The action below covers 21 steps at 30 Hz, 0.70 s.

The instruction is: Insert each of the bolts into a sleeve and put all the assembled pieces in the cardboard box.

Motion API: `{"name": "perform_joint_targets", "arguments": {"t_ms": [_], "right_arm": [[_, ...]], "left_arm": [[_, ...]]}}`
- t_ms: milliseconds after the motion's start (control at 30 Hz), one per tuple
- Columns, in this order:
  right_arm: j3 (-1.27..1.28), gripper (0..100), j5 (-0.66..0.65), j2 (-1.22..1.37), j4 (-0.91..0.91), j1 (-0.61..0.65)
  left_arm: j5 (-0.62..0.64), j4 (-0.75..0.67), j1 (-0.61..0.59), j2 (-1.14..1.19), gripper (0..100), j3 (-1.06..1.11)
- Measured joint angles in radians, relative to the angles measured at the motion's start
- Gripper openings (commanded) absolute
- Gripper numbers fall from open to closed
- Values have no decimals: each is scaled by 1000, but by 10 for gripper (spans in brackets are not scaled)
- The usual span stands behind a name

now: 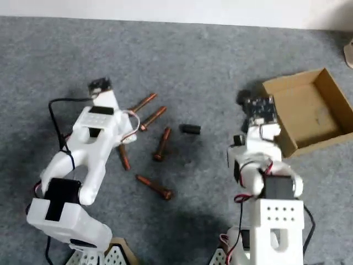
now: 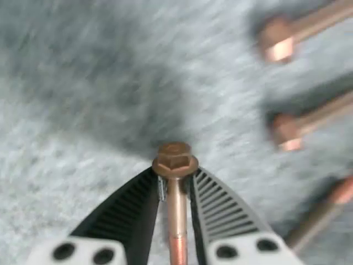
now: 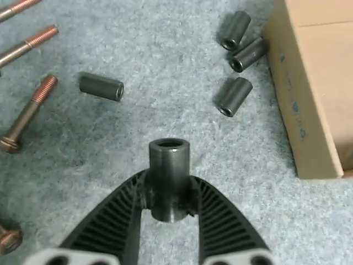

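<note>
Holding one part each, the arms look set for the mating step: the left arm's fingers (image 2: pixel 129 212) are closed tight on a bolt (image 2: pixel 176 187) just under its hex head, shank running back between them; the right arm's fingers (image 3: pixel 220 221) pinch a sleeve (image 3: pixel 169 176), its open bore standing free past the tips; next, I judge, shank must be lined up with bore between the arms; farther out, loose bolts (image 1: pixel 154 186) and a lone sleeve (image 1: pixel 191 129) lie on the bench (image 1: pixel 193 55), three more sleeves (image 3: pixel 234 96) near the cardboard box (image 3: pixel 309 99)
</note>
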State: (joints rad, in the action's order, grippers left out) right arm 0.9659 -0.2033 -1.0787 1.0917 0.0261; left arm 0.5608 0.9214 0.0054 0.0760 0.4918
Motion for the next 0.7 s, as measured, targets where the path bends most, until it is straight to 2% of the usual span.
{"name": "perform_joint_targets", "arguments": {"t_ms": [333,500,700], "right_arm": [[262,5,0,-189,-183,26],[388,5,0,-275,-245,80],[539,5,-2,-465,-259,146]], "left_arm": [[41,-11,63,0,6,-107],[57,-89,109,0,4,-91],[25,-196,106,-8,4,-18]]}}
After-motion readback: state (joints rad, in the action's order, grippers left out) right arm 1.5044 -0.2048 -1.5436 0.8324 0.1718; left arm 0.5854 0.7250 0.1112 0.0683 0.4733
